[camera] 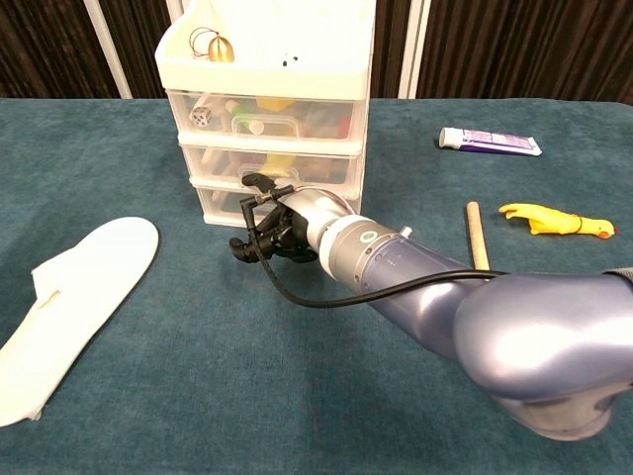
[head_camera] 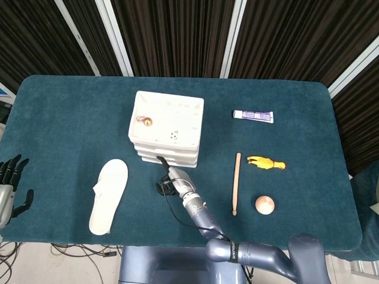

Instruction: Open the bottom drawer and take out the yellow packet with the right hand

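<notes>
The white three-drawer unit point(head_camera: 167, 127) point(camera: 267, 109) stands mid-table. My right hand point(camera: 267, 234) point(head_camera: 167, 182), black on a silver-blue arm, is against the middle drawer point(camera: 220, 203) with its fingers curled around the handle. The bottom drawer's front sits flush with the ones above. A yellow item point(camera: 284, 158) shows through the middle drawer's clear front. The hand covers most of the bottom drawer's front, so I cannot see what is inside. My left hand point(head_camera: 10, 184) hangs off the table's left edge with fingers spread, holding nothing.
A white insole point(head_camera: 109, 196) point(camera: 64, 302) lies left of the unit. To the right are a wooden stick point(head_camera: 236, 183), a yellow rubber chicken point(head_camera: 266, 163), a small ball point(head_camera: 265, 205) and a toothpaste tube point(head_camera: 253, 116). A gold bell point(camera: 222, 47) sits in the unit's top tray.
</notes>
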`<state>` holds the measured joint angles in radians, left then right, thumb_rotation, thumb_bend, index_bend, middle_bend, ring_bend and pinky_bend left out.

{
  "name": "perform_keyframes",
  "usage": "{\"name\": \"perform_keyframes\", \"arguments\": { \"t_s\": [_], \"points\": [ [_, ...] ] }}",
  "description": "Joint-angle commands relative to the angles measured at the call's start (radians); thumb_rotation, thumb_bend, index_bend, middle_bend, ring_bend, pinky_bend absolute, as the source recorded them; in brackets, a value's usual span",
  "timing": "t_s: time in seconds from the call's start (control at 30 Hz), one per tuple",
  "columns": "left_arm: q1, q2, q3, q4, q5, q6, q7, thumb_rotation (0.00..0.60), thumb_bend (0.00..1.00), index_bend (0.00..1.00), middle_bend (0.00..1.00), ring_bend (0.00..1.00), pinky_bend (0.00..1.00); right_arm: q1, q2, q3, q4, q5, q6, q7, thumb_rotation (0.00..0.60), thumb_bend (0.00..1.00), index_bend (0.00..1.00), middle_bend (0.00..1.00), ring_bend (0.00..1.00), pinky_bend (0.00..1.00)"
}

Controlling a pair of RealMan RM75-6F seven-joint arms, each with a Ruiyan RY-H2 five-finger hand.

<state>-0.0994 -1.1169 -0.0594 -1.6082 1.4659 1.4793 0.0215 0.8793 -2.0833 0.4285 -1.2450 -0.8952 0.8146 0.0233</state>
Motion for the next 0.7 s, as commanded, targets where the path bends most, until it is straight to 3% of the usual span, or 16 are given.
{"name": "perform_keyframes", "arguments": {
  "t_s": [0.03,0.7],
  "points": [
    [0.000,0.000,0.000,-0.001,0.000,0.000,0.000,0.600,0.46,0.05,0.00,0.00,0.00,-0.002,0.000,-0.004,-0.001,-0.002,0.001,0.001,0.600,0.52,0.00,0.84,0.95,1.00],
    [0.000,0.002,0.001,-0.002,-0.003,-0.003,0.001,0.600,0.46,0.05,0.00,0.00,0.00,-0.027,0.015,-0.046,-0.046,-0.044,0.002,0.021,0.600,0.52,0.00,0.84,0.94,1.00]
  ]
}}
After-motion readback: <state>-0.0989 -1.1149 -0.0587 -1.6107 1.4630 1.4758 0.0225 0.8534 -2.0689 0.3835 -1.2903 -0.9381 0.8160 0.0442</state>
